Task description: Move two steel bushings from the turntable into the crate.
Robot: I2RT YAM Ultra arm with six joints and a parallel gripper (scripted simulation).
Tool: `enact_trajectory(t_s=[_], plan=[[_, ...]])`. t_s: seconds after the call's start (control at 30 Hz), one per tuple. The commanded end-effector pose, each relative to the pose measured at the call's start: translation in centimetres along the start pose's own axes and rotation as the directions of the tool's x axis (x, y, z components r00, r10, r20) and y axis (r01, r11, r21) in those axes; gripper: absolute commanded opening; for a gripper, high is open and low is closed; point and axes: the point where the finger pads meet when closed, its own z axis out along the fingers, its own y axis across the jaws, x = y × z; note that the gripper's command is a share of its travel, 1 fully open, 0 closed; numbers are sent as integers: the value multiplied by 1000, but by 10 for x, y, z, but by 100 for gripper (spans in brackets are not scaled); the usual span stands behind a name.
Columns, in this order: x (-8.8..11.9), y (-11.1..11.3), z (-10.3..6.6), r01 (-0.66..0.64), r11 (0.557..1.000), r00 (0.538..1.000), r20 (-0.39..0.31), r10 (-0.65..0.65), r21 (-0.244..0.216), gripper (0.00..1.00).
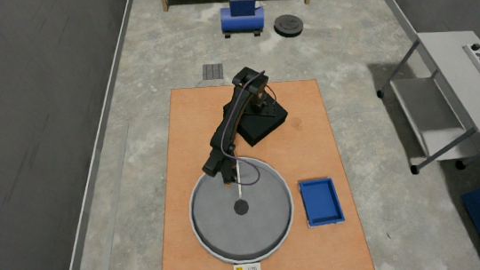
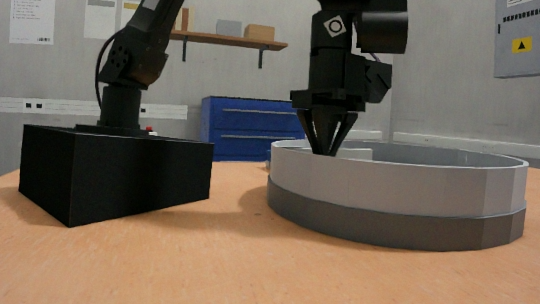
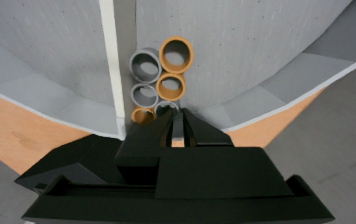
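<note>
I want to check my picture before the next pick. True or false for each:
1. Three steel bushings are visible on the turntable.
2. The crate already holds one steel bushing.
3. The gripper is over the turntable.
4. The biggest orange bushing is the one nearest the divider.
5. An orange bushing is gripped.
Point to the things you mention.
1. Three steel bushings (image 3: pixel 132 65) are visible on the turntable (image 1: pixel 267 236) (image 2: pixel 400 186) (image 3: pixel 270 45). True.
2. The crate (image 1: pixel 336 198) already holds one steel bushing. False: it is empty.
3. The gripper (image 1: pixel 228 180) (image 2: pixel 324 153) (image 3: pixel 178 112) is over the turntable. True.
4. The biggest orange bushing (image 3: pixel 176 70) is the one nearest the divider (image 1: pixel 238 178) (image 2: pixel 355 153) (image 3: pixel 112 50). False: the biggest steel one is between them.
5. An orange bushing is gripped. False: nothing is.
</note>
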Motion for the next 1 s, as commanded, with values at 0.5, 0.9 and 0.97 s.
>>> enact_trajectory(t_s=[0.5, 0.9, 0.97], plan=[[-3, -3, -10, 0, 1000, 999, 39, -1, 25, 13], [-2, -2, -10, -1, 1000, 999, 35, 0, 20, 13], [-2, -2, -10, -1, 1000, 999, 35, 0, 20, 13]])
